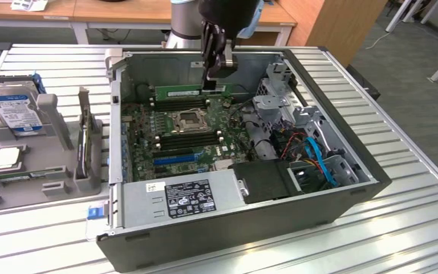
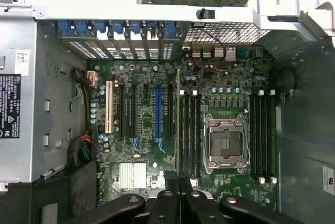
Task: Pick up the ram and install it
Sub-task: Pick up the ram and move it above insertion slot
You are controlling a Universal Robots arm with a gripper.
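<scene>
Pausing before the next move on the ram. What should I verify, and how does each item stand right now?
1. Grip: ok, claw shut on the ram.
2. Ram parallel to the black memory slots: ok, wrist view.
3. Ram exactly over one slot: cannot tell.
4. Slots beside the processor socket empty: ok.
5. Blue cables away from the slots: ok, they lie toward the exterior view's right.

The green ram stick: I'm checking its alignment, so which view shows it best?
The exterior view: the long thin green ram stick shows its flat side, held at one end in the gripper. In the wrist view it is a thin edge-on line.
</scene>
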